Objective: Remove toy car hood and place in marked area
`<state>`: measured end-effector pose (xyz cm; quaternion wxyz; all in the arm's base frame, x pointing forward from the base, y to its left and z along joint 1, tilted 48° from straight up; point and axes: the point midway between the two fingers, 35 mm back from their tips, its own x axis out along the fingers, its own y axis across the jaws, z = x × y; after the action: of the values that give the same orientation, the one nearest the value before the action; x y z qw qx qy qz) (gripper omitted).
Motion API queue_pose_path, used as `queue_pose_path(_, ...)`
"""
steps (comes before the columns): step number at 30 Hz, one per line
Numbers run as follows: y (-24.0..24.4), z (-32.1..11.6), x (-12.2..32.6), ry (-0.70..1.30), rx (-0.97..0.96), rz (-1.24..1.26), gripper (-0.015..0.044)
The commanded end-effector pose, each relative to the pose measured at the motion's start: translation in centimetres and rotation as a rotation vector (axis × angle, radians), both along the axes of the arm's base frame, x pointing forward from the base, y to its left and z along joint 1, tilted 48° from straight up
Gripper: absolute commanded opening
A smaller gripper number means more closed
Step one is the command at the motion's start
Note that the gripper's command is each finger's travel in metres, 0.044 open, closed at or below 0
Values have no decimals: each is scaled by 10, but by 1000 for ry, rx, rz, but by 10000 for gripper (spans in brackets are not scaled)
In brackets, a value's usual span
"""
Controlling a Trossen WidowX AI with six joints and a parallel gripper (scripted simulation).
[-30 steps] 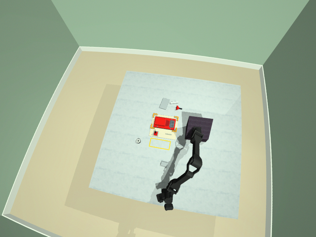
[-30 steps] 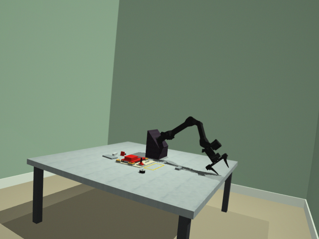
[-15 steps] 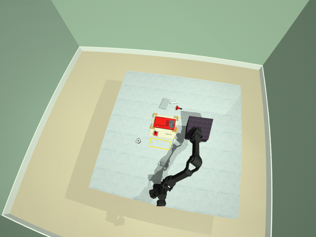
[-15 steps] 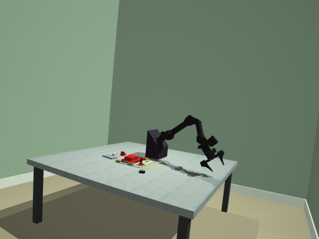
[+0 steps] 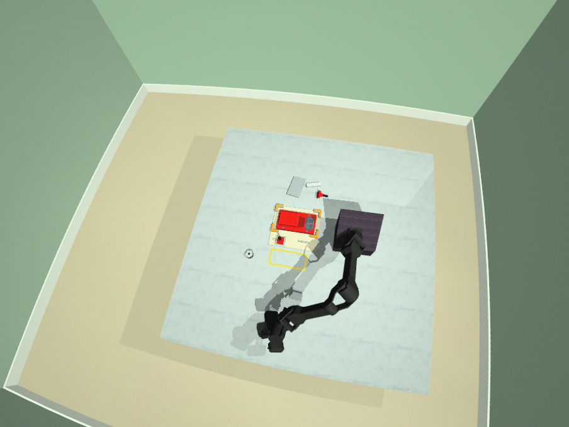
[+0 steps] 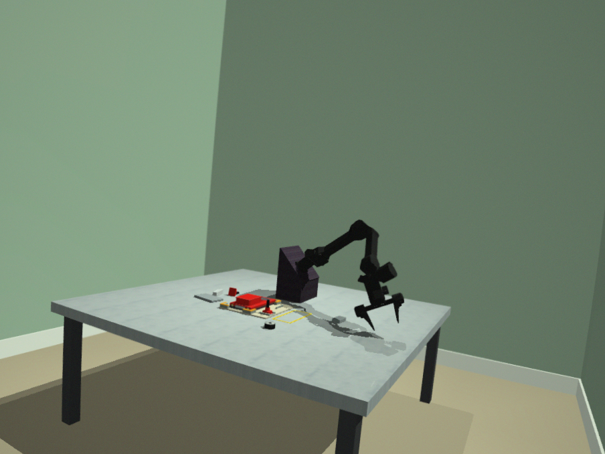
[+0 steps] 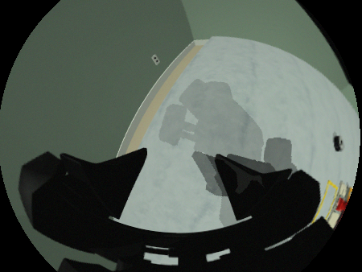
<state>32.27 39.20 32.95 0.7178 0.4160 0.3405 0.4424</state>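
The red toy car (image 5: 298,228) (image 6: 264,303) sits between orange corner brackets on a cream board. A raised red block (image 5: 287,218) (image 6: 247,299), which looks like its hood, is on the car's left part in the top view. The marked area, a yellow outline (image 5: 287,267) (image 6: 291,322) (image 7: 322,202), lies beside the board with nothing inside. My gripper (image 6: 385,325) (image 7: 182,154) is open and empty, above the table, well away from car and outline. Its fingertips are hidden in the top view.
A black-and-white wheel (image 5: 248,253) (image 6: 270,325) (image 7: 339,142) lies left of the outline in the top view. A grey block (image 6: 338,319) lies between outline and gripper. A red piece (image 5: 280,239) with a black stick stands on the board. A grey plate (image 5: 296,186) (image 6: 208,297) lies beyond the car.
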Motion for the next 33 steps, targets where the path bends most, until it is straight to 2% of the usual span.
queue_pose_path(1,-17,-24,20,-32,-79,-59,440)
queue_pose_path(20,-133,-172,112,43,-500,-125,440)
queue_pose_path(28,-197,-228,126,151,-618,-146,440)
queue_pose_path(33,-218,-247,124,190,-662,-142,440)
